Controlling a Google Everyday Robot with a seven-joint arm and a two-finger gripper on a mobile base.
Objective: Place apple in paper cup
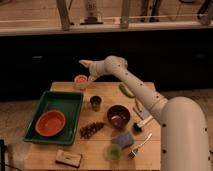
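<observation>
Apple [80, 78] already sits in paper cup [81, 81] at the table's [107, 92] far-left corner, gripper [87, 64] just above-right (finger state: cannot tell), so placing looks done; next, retreat.

Likely office kitchenette or staged test kitchen. Wooden worktop [102, 155] laden with tableware: green tray [57, 100] holding orange bowl [49, 122], dark bowl [118, 116] right of tray, dark metallic cup [95, 103] between them, fork [140, 145] and sponge [122, 139] in front of dark bowl, green cup [113, 153] beside sponge. Behind tray, long dark counter front [50, 57] with pale ledge, window frames above. Gripper [86, 64] hangs behind tray, over paper cup [81, 81] with apple [80, 79] inside.
</observation>
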